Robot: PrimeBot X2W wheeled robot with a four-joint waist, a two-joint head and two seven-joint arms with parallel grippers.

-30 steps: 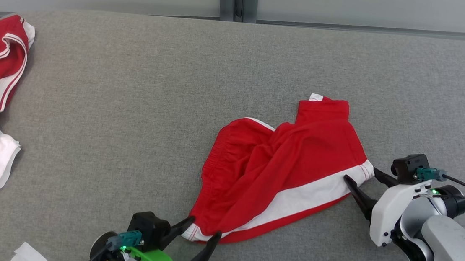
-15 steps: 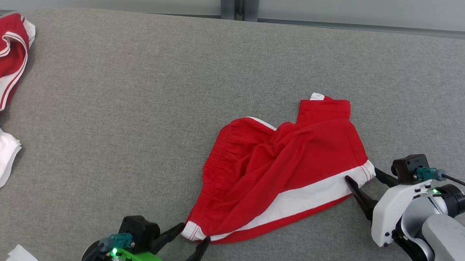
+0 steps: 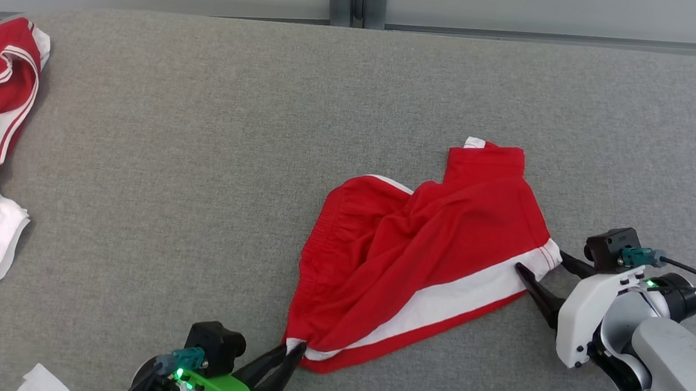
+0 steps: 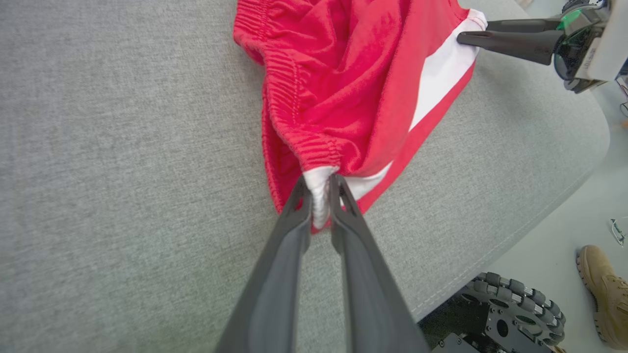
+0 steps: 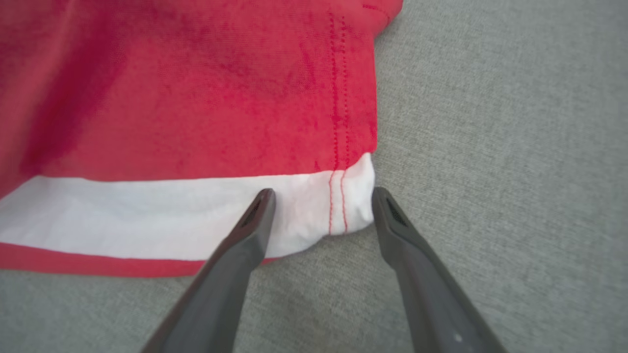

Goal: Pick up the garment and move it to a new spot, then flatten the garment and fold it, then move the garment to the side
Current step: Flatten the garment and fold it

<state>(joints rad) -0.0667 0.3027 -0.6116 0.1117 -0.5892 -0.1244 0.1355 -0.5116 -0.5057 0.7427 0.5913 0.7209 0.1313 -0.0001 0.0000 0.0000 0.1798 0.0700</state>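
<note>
Progress was judged to be early: the red shorts (image 3: 418, 252) were seen crumpled near the middle-right of the grey bench (image 3: 201, 145), neither lifted, flattened nor folded. Only the first pick-up appeared to be in hand, and that by half.

The left fingers (image 4: 289, 235) were seen pinched nearly together on the white corner at the end of the elastic waistband, with cloth bunched between the tips. That arm was held low at the bench's near edge, its fingers (image 3: 274, 359) pointed up and to the right towards the shorts' nearest corner.

The right fingers (image 5: 245, 230) were spread wide, with nothing gripped. They were set low on the bench, one tip resting on the white stripe and the other just beside the stitched hem corner. The pale right forearm (image 3: 679, 375) was brought in from the lower right, fingers (image 3: 535, 290) pointed left.

Closing on that corner, lifting, moving, flattening, folding and setting aside were all judged to be left.
</note>
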